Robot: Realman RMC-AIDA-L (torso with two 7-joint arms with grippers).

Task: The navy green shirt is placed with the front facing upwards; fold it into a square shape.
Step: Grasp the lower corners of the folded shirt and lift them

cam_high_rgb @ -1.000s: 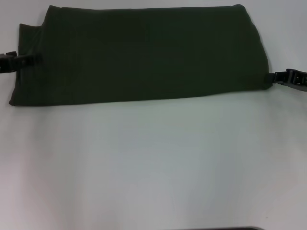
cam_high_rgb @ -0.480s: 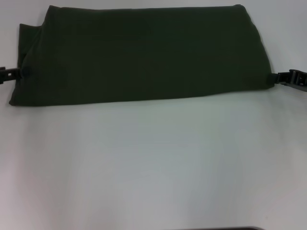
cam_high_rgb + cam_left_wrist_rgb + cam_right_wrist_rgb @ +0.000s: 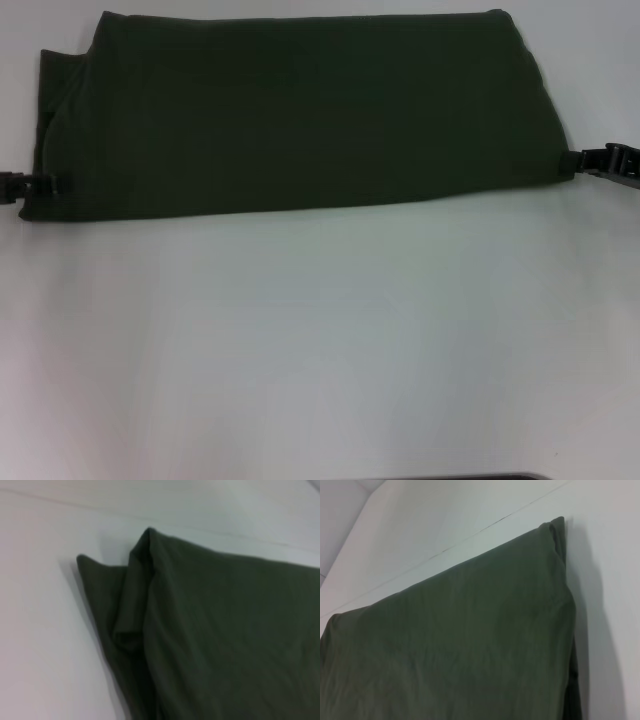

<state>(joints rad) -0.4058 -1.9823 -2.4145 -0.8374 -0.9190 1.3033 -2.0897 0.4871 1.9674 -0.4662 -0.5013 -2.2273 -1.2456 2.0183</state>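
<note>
White surface (image 3: 320,350) carries the navy green shirt (image 3: 300,115), folded into a long band at its far side, plain green up. Left gripper (image 3: 38,186) and right gripper (image 3: 580,160) meet its near corners — left jaws' state cannot be told, right jaws shut. The head and left wrist views show layered folds at the left end.

The left tool (image 3: 45,184) reaches in low from the left edge. The right tool (image 3: 578,160) reaches in from the right edge, slightly higher.
</note>
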